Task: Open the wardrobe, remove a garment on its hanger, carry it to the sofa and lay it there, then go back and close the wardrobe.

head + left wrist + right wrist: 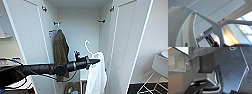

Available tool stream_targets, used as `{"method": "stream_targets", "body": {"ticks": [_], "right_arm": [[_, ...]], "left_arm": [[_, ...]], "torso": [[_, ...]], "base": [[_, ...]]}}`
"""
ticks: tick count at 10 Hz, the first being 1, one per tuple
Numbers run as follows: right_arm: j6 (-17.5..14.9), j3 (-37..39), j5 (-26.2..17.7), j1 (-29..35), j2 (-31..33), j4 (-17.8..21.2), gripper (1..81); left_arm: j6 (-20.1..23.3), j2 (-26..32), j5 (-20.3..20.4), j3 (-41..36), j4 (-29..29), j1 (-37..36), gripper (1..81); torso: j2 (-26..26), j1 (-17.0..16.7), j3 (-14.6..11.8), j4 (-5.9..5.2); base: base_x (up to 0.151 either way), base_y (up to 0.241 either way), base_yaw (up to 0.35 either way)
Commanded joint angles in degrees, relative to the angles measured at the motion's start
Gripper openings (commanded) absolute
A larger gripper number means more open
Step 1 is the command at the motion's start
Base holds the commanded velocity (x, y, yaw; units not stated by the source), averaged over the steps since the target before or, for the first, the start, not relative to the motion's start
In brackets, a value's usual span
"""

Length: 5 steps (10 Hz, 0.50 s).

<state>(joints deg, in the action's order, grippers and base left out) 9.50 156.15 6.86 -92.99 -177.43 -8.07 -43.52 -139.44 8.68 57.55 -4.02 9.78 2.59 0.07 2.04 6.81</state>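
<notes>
my left hand (98, 60) is pinching the hanger (88, 50) by its shoulder arm, hook upright above it, garment (96, 75) hanging straight down in front of the open wardrobe (80, 27) (coat (60, 50) left behind); right hand's state i cannot tell.

wardrobe (80, 27) doors swung wide, open middle passage, olive coat (60, 48) crowding left side, garment (97, 72) hanging right
</notes>
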Motion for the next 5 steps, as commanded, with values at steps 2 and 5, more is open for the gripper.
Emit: {"method": "stream_targets", "body": {"ticks": [2, 5], "right_arm": [[-0.44, -0.59, -2.91, 2.23, -0.84, -0.46, 81.1], [-0.44, -0.51, -2.91, 2.23, -0.84, -0.46, 81.1]], "left_arm": [[0.72, 0.82, 4.06, -2.18, 4.55, -7.18, 1.0], [0.45, 0.56, 4.06, -2.18, 4.55, -7.00, 1.0]], "torso": [[0.00, 0.00, 0.00, 0.00], [0.00, 0.00, 0.00, 0.00]], "base": [[0.000, 0.000, 0.000], [0.000, 0.000, 0.000]]}}
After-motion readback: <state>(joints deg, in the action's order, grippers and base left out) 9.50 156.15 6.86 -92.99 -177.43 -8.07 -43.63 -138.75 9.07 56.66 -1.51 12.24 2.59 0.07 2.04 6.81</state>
